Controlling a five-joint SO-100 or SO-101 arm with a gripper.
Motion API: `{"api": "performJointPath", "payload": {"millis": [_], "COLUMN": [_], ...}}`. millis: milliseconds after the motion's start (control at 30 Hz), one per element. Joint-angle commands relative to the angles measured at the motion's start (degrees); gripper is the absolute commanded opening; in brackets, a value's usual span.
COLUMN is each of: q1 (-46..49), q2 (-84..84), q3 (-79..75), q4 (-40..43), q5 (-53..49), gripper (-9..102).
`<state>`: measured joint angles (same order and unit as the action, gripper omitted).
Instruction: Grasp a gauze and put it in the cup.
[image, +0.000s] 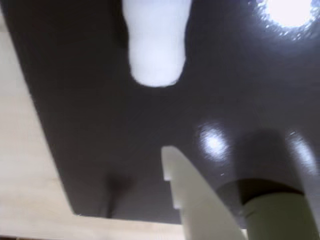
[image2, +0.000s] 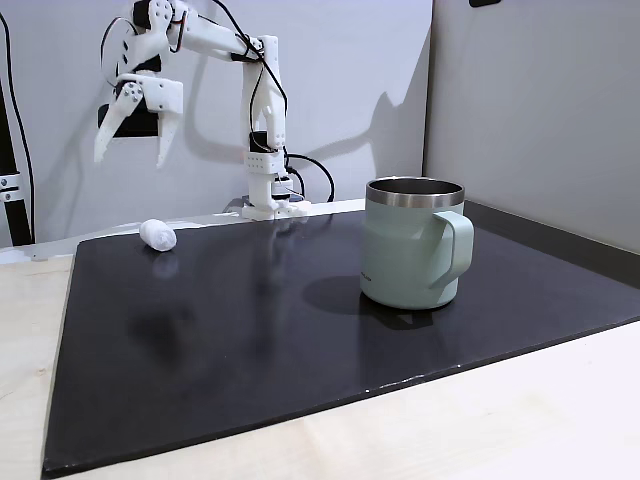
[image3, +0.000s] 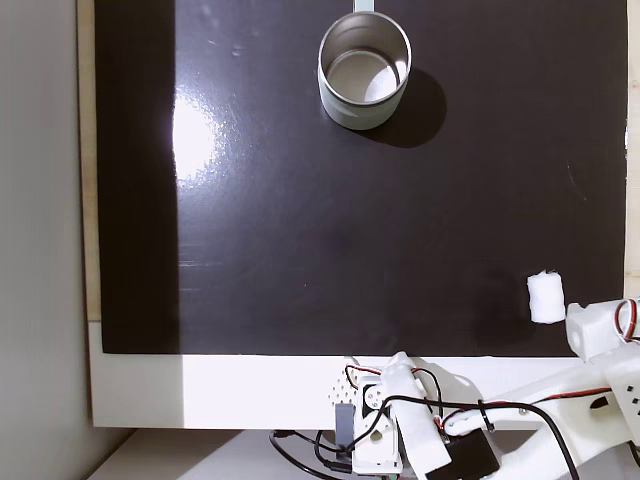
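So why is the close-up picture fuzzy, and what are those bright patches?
In the wrist view the gauze and claw are blurred, too near to focus; lamp glare spots the black mat. In a fixed view from above, a bright patch glares on the mat; the cup throws a shadow.

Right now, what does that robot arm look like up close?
The arm is white plastic in blocky segments, with black motor blocks at the joints and thin black and red cables looping along it. Its hand ends in two pointed white fingers.
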<state>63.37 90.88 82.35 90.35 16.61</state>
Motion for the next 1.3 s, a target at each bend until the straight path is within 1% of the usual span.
{"api": "performJointPath", "payload": {"millis": [0,200,500,633,900,1133,1267], "q1": [-1.6,-5.4,-7.8,-7.8,-7.0,-4.1,-2.5], "q2": [-0.3,-3.2,-1.1,2.6,6.9,8.7,6.7], "q3": [0.9,3.1,14.5,21.3,28.5,33.7,33.7], "q4": [-1.6,-4.0,-10.5,-14.1,-16.8,-21.8,-23.2], "q5": [-0.9,-1.0,-2.3,-4.6,-7.6,-11.4,-12.0], "gripper": [44,45,45,45,45,44,44]}}
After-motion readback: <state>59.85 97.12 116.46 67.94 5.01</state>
